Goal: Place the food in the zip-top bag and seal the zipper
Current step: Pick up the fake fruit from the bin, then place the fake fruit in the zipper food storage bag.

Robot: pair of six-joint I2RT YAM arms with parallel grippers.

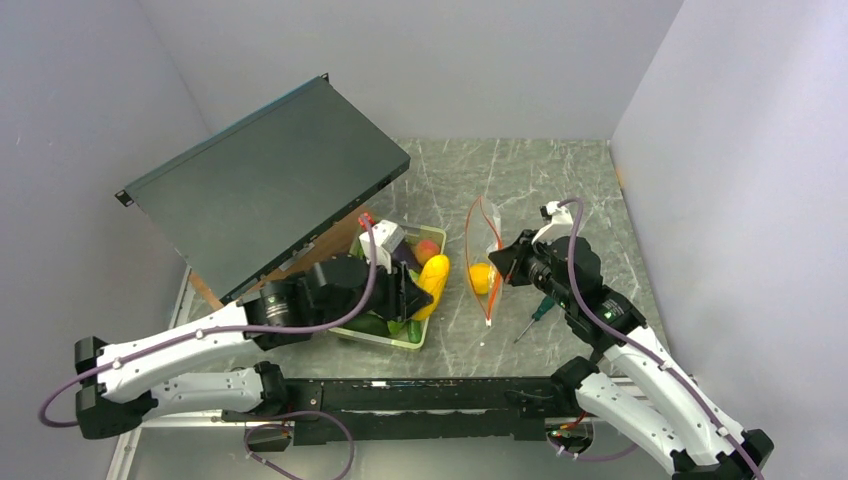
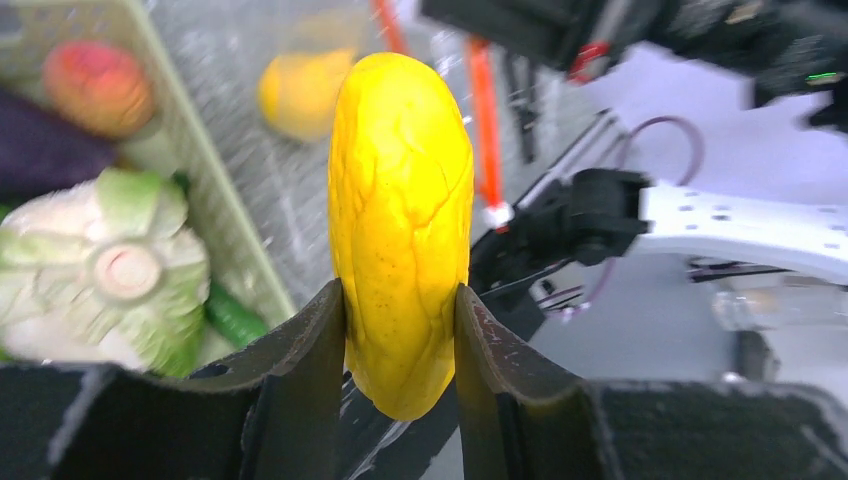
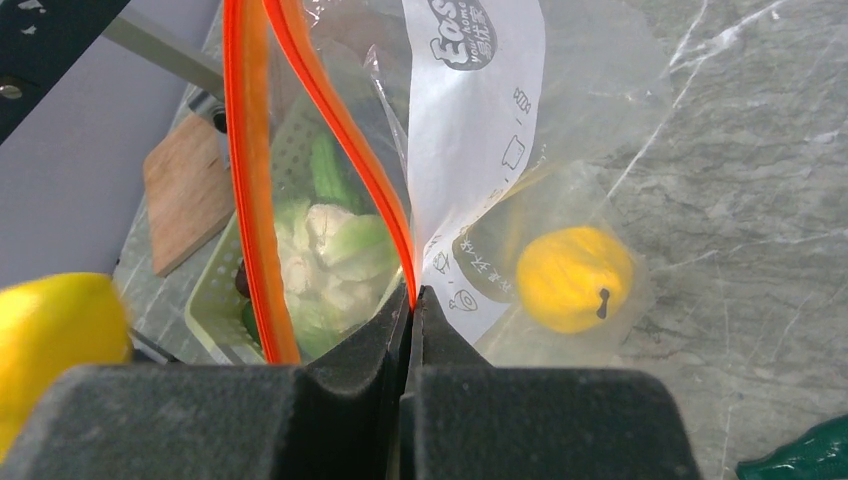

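Observation:
My left gripper point(image 2: 400, 310) is shut on a long yellow toy fruit point(image 2: 402, 210), held over the right edge of the pale green tray point(image 1: 432, 330); it shows in the top view point(image 1: 433, 283). My right gripper point(image 3: 412, 300) is shut on one orange-red zipper lip point(image 3: 345, 140) of the clear zip-top bag point(image 3: 560, 130), holding its mouth open; the gripper shows in the top view point(image 1: 500, 258). A round yellow fruit point(image 3: 573, 277) lies inside the bag point(image 1: 481, 277). A peach-orange piece point(image 2: 98, 87), a dark purple piece point(image 2: 40, 150) and a green-white cabbage point(image 2: 105, 265) lie in the tray.
A dark flat panel point(image 1: 260, 185) leans over a wooden block point(image 3: 187, 195) at the back left. A green-handled screwdriver point(image 1: 537, 312) lies on the marble table by the right arm. Grey walls close in on the left, back and right.

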